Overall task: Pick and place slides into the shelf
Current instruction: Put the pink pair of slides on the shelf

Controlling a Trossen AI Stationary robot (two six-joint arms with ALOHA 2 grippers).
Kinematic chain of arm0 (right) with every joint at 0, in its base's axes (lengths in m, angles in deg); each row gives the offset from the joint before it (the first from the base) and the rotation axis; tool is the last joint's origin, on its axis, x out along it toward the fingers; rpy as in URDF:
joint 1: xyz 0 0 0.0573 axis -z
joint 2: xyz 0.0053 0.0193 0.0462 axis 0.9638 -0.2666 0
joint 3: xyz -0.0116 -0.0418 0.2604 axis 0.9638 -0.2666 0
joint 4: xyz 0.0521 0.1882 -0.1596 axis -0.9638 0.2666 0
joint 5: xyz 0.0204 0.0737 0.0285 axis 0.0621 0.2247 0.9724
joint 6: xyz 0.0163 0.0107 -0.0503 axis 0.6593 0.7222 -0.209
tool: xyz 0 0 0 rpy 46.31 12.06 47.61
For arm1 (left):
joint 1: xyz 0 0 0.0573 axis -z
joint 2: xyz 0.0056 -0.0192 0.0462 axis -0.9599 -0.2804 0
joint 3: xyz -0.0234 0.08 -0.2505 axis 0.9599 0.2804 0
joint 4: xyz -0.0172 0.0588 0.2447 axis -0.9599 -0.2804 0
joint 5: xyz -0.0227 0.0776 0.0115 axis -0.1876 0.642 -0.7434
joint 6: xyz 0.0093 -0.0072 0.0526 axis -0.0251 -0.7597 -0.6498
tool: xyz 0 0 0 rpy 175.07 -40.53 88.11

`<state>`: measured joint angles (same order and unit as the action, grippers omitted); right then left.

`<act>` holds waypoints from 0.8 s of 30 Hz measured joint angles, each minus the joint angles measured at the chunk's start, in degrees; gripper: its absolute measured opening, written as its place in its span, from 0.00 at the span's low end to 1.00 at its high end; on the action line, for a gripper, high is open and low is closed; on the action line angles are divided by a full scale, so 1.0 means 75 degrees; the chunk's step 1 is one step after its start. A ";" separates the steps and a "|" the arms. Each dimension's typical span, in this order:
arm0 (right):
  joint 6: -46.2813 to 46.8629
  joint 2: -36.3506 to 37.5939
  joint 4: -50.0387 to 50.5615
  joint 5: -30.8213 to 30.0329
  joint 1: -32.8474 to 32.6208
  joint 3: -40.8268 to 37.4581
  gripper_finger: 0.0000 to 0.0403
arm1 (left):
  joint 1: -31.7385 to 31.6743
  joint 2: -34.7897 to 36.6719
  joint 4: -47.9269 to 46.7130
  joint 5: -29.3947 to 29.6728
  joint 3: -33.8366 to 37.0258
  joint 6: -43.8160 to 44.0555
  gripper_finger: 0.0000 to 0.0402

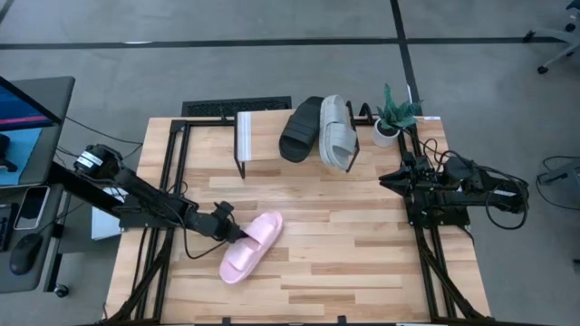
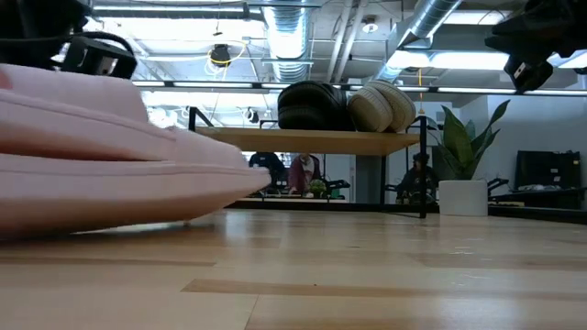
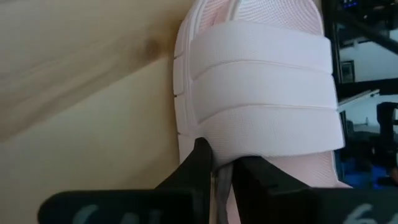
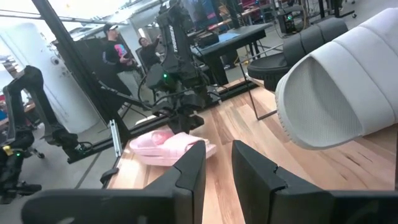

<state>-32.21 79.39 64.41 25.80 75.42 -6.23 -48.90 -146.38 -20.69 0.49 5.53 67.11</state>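
Only wrist-side: left pincer [image 3: 219,167] pinching pink slide [image 3: 261,93].

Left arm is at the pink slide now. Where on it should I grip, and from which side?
Grip the pink slide by its strap edge, coming from its left-arm side: the raised ribbed band gives the left gripper a thin lip to pinch, and its fingers already straddle it.

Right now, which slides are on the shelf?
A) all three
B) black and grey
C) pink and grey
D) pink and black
B: the black slide and grey slide sit on the shelf; the pink slide lies on the table at the left gripper.
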 joint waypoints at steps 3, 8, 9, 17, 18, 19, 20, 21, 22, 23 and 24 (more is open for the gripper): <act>-0.0003 0.0000 0.0000 0.0000 -0.0001 0.0000 0.17 | -0.0040 0.0000 0.0028 0.0091 -0.0214 -0.0217 0.06; -0.0006 0.0000 0.0006 0.0000 -0.0002 0.0000 0.17 | -0.0152 0.0013 0.0014 0.0089 -0.0485 -0.0484 0.06; -0.0006 0.0000 0.0008 0.0000 0.0001 0.0000 0.17 | -0.0180 0.0013 0.0024 0.0079 -0.0556 -0.0572 0.06; -0.0014 0.0000 0.0059 0.0000 0.0001 0.0000 0.17 | -0.0453 0.0754 -0.0905 0.0397 -0.1080 -0.1260 0.06; -0.0017 0.0000 0.0064 0.0000 0.0001 0.0000 0.17 | -0.0495 0.0948 -0.1188 0.0540 -0.1201 -0.1397 0.06; -0.0025 0.0000 0.0069 0.0002 -0.0002 0.0000 0.17 | -0.0530 0.1185 -0.1519 0.0697 -0.1322 -0.1545 0.06; -0.0027 0.0000 0.0070 0.0003 0.0001 0.0000 0.17 | -0.0568 0.1441 -0.1905 0.0884 -0.1469 -0.1685 0.06; -0.0026 0.0003 0.0080 0.0008 0.0001 0.0000 0.17 | -0.0606 0.1678 -0.2314 0.1068 -0.1626 -0.1823 0.06; -0.0027 0.0000 0.0119 0.0022 0.0000 0.0000 0.17 | -0.0631 0.1905 -0.2663 0.1277 -0.1783 -0.1981 0.06; -0.0026 0.0000 0.0137 0.0023 0.0001 0.0000 0.17 | -0.0665 0.2119 -0.3018 0.1492 -0.1962 -0.2138 0.06; -0.0026 0.0000 0.0137 0.0023 0.0001 0.0000 0.17 | -0.0697 0.2323 -0.3380 0.1708 -0.2133 -0.2305 0.06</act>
<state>-32.41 79.39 65.43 25.98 75.42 -6.23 -54.13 -128.96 -46.04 13.30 -10.47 49.83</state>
